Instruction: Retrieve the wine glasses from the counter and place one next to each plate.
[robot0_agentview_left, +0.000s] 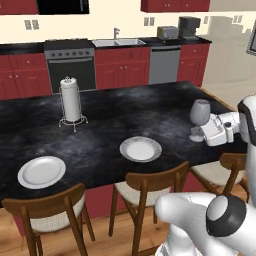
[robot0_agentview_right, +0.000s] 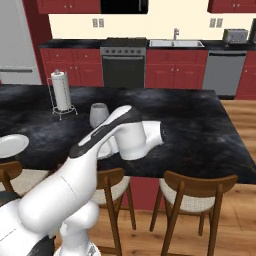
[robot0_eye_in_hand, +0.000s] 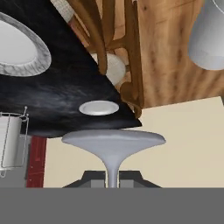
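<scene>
**Over the island table: glass clamped by its stem, plates unserved**

Left to right in the left base view, I see a plate (robot0_agentview_left: 41, 171), a paper-towel roll (robot0_agentview_left: 70, 99), a second plate (robot0_agentview_left: 140, 149), then my hand (robot0_agentview_left: 204, 131) closed on the stem of a wine glass (robot0_agentview_left: 200, 112) near the table's (robot0_agentview_left: 150, 107) right end. I judge the thin stem could pivot or slip if I swing fast, or the foot could clip the table. The hand view adds the foot (robot0_eye_in_hand: 113, 140) and stem between the fingertips; the right base view shows the bowl (robot0_agentview_right: 99, 114) behind my arm.
</scene>
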